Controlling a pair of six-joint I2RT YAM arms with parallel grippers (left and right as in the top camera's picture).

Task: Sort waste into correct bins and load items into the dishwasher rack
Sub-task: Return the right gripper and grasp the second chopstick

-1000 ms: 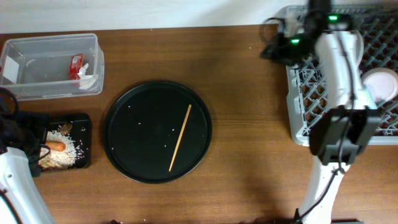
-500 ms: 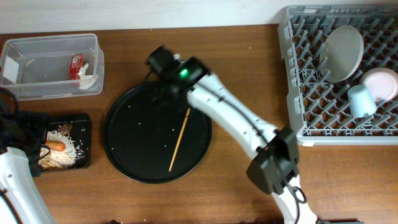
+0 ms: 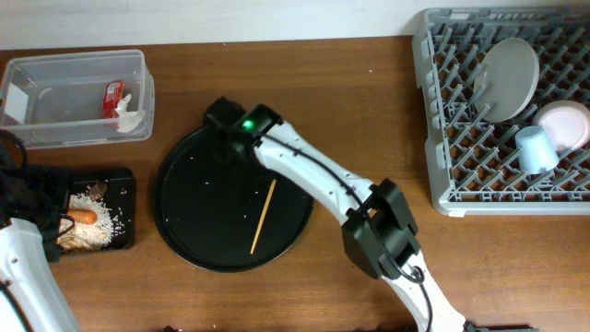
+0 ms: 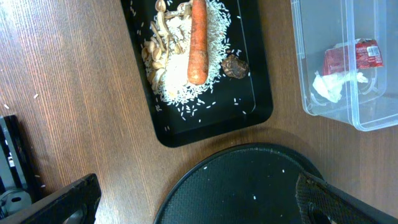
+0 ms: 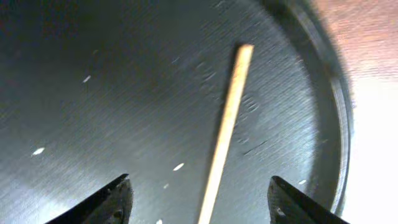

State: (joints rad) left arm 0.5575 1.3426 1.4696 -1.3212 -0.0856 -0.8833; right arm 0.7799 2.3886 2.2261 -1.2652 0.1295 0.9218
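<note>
The clear tub (image 3: 55, 101) at the back left holds a red sachet (image 3: 112, 95) and a white tissue (image 3: 129, 118). The shallow black tray (image 3: 124, 175) holds rice (image 4: 180, 87), a carrot (image 4: 198, 43) and a brown lump (image 4: 234, 65). The grey rack (image 3: 461, 198) at the right holds the white plate (image 3: 510, 78), the pale-blue cup (image 3: 536, 149) and the small dish (image 3: 564, 124). My right gripper (image 5: 202, 202) is open over the round black tray (image 3: 198, 231), its fingers either side of a wooden chopstick (image 5: 227, 124). My left gripper (image 4: 199, 208) is open and empty, high above the left edge of the shallow black tray.
The wooden chopstick (image 3: 266, 216) lies slanted on the round tray with a few rice grains around it. In the left wrist view the tub (image 4: 298, 74) stands to the right of the black tray (image 4: 186, 134). Bare wood lies between the round tray and the rack.
My right arm has swung from the rack across to the round black tray and now hovers over the chopstick. The left arm has not moved.
</note>
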